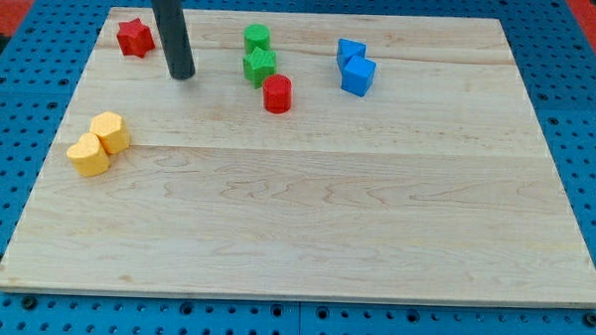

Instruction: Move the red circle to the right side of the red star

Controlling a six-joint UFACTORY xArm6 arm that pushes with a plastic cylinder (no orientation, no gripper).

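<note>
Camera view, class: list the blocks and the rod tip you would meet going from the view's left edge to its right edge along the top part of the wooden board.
Red star block → my tip, the dark rod's lower end → green blocks (cylinder above star-like block, overlapping in order) → red circle block → two touching blue blocks.

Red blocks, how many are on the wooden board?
2. The red star sits near the view's top left corner, left of my tip. The red circle stands further right, touching the green star. None seems hidden.
</note>
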